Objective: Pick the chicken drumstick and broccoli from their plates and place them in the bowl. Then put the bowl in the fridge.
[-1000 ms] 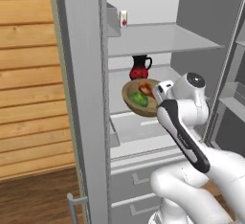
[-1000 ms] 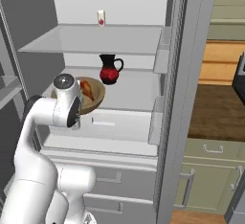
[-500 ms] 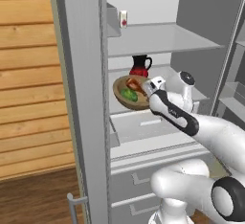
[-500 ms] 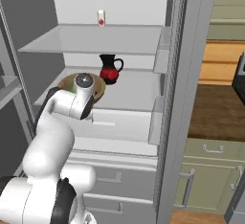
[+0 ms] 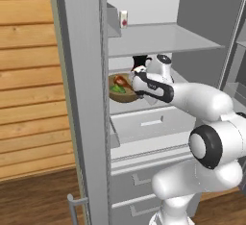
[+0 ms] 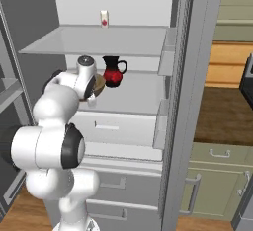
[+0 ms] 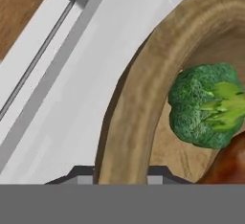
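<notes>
We're on the fridge step: jaws clamped on the bowl (image 5: 123, 88) rim, broccoli (image 7: 206, 104) and drumstick (image 7: 228, 163) inside, center-left over the fridge shelf (image 6: 133, 94); next, lower and release.

Wood-plank wall (image 5: 24, 89), green cabinets (image 6: 217, 175)

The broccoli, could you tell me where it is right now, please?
In the hand view the broccoli lies inside the bowl, beside the chicken drumstick, above the fridge's white shelf.
</notes>
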